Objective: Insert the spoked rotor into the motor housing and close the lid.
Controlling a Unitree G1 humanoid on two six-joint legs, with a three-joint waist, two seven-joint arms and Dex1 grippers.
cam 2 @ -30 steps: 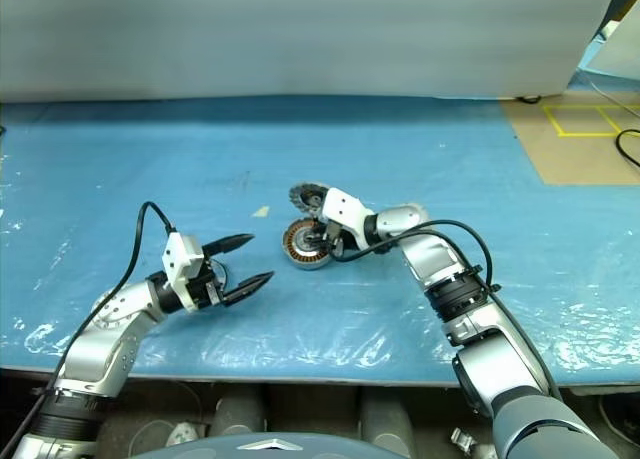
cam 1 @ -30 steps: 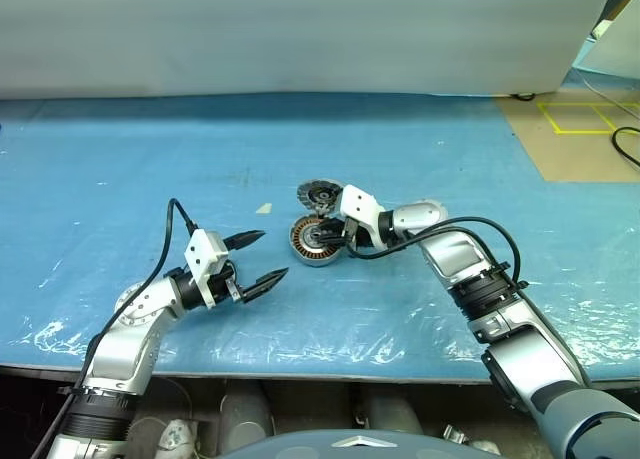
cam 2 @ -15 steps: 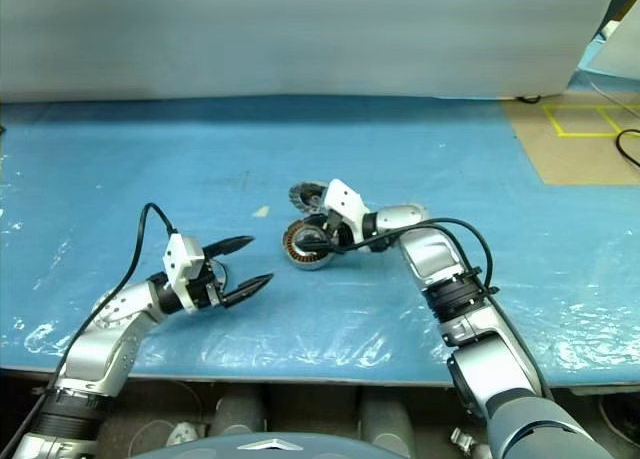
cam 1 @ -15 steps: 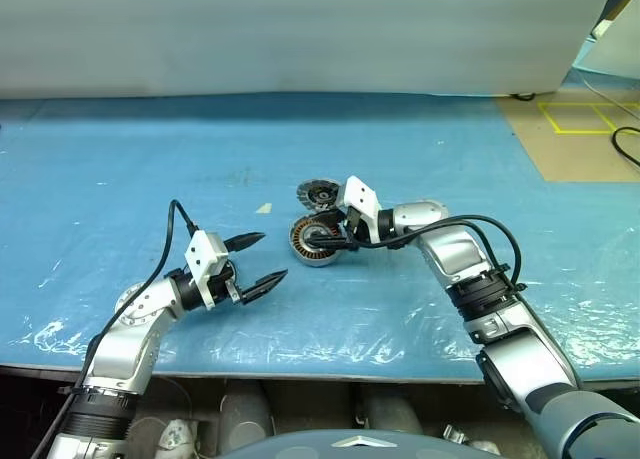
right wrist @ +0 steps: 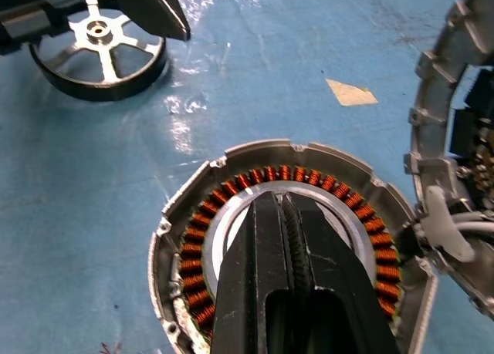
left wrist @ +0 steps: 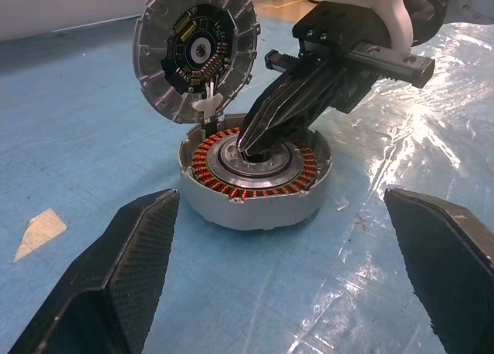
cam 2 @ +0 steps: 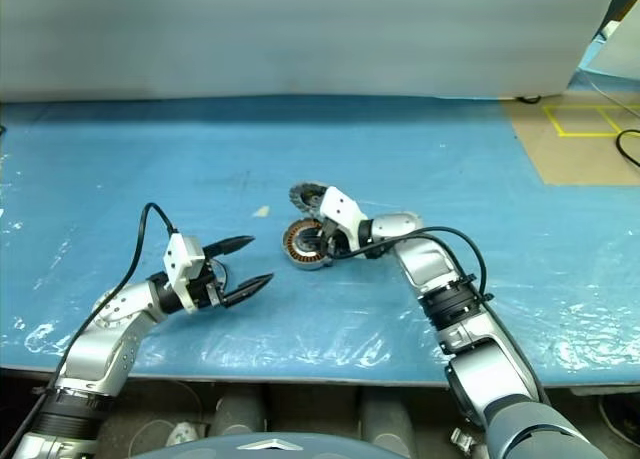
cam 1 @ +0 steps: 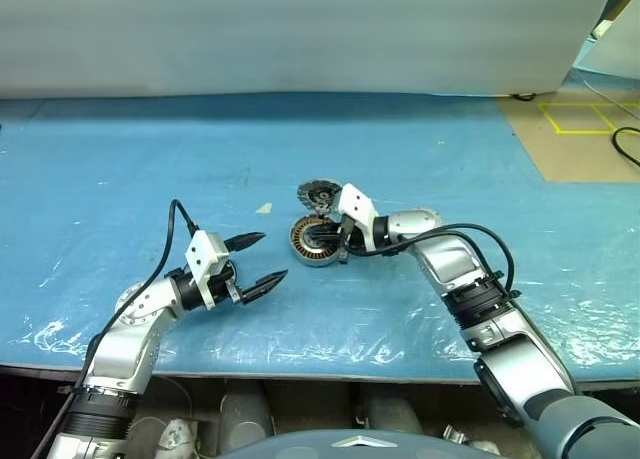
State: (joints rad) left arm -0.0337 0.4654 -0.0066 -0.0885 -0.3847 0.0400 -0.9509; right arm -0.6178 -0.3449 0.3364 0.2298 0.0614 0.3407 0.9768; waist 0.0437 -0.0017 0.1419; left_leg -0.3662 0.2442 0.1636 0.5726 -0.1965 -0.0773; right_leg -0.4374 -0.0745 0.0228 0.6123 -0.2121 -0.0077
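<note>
The motor housing (cam 1: 316,242) lies mid-table with its copper windings and silver hub (left wrist: 251,160) uncovered. Its lid (cam 1: 316,193) stands hinged open on the far side, inner face showing (left wrist: 197,49). My right gripper (cam 1: 338,251) is shut with nothing between its fingers, and the tips point down onto the hub (right wrist: 282,201). The spoked rotor (right wrist: 98,53) lies flat on the blue sheet, apart from the housing, near my left arm. My left gripper (cam 1: 272,255) hovers open to the left of the housing, aimed at it.
A blue plastic-covered sheet (cam 1: 150,159) covers the table, and its front edge (cam 1: 330,364) runs close to me. A small beige scrap (cam 1: 263,208) lies left of the lid. Brown floor with yellow tape (cam 1: 580,119) is at far right.
My right gripper's fingers have closed from partly open to shut above the housing's hub. The left arm and the housing have stayed put.
</note>
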